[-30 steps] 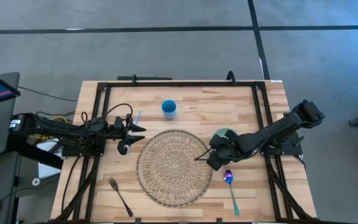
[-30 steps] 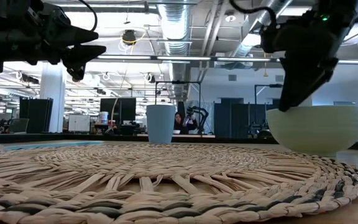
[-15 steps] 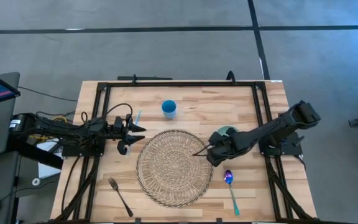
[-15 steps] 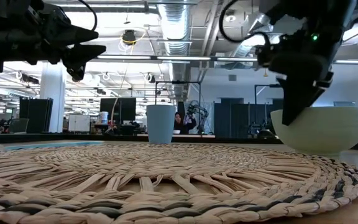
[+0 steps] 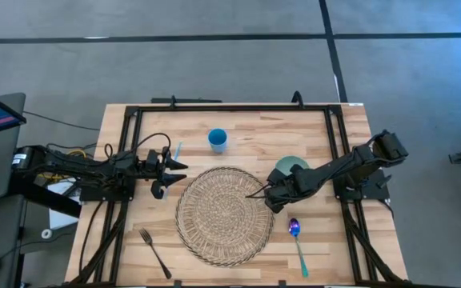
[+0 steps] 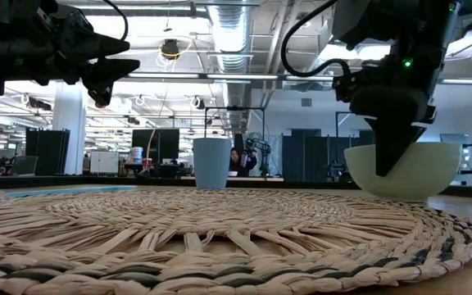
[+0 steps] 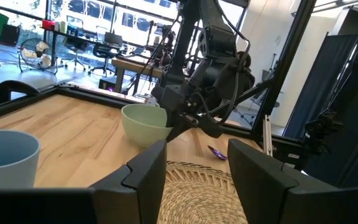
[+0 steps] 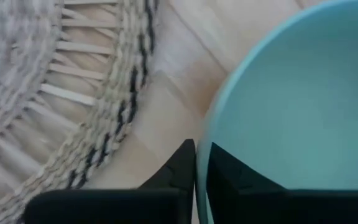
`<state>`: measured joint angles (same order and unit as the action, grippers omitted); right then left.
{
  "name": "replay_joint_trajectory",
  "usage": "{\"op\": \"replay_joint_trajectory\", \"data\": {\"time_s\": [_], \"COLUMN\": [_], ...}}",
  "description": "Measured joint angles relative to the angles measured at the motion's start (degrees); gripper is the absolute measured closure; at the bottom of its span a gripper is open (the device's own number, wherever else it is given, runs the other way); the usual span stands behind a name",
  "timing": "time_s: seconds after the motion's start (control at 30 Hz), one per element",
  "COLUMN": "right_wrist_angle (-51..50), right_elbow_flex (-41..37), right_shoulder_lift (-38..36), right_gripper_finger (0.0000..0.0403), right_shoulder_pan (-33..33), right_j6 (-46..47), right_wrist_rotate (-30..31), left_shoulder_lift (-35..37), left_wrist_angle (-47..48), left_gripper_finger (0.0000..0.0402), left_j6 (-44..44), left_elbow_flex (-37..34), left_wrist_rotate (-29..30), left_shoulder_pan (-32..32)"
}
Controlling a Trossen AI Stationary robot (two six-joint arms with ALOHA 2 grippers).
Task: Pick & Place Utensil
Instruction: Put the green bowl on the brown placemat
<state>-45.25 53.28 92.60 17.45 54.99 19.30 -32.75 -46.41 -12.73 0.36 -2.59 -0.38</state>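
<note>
A pale green bowl stands on the wood table to the right of a round woven placemat. My right gripper is at the bowl's near-left rim, shut on it; the low view shows it in front of the bowl. A spoon with a purple bowl and teal handle lies on the table near the front edge, to the right of the mat. A fork lies at the front left. My left gripper hovers open above the table, left of the mat. My right gripper pinches the bowl's rim, one finger outside the wall and the other inside. The fingers slant down from the table's right side. The bowl stands upright with its base on the table.
A blue cup stands at the far middle of the table. A black frame runs along the far and side edges. Bare wood lies between the mat and the spoon.
My right gripper has moved toward the far edge and down onto the bowl's rim, and has shut on it. The bowl has slid a little toward the far edge.
</note>
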Motion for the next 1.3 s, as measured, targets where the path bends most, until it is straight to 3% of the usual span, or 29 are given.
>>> {"op": "replay_joint_trajectory", "data": {"time_s": [0.2,0.7,1.3], "right_wrist_angle": [-0.62,0.01,19.76], "right_elbow_flex": [2.23,9.41,10.4], "right_shoulder_lift": [-0.07,-0.08,0.02], "right_gripper_finger": [0.0397,0.0396,0.04], "right_shoulder_pan": [0.11,0.13,0.29], "right_j6": [-1.72,-7.44,-22.63], "right_wrist_rotate": [-0.21,-0.01,-4.48], "left_shoulder_lift": [0.0,0.0,0.0], "left_wrist_angle": [0.0,0.0,-0.17], "left_gripper_finger": [0.0229,0.0229,0.0229], "left_j6": [-0.01,0.0,-0.02], "left_elbow_flex": [0.0,0.0,0.0], "left_wrist_rotate": [0.0,0.01,0.01], "left_shoulder_pan": [0.0,0.0,0.0]}}
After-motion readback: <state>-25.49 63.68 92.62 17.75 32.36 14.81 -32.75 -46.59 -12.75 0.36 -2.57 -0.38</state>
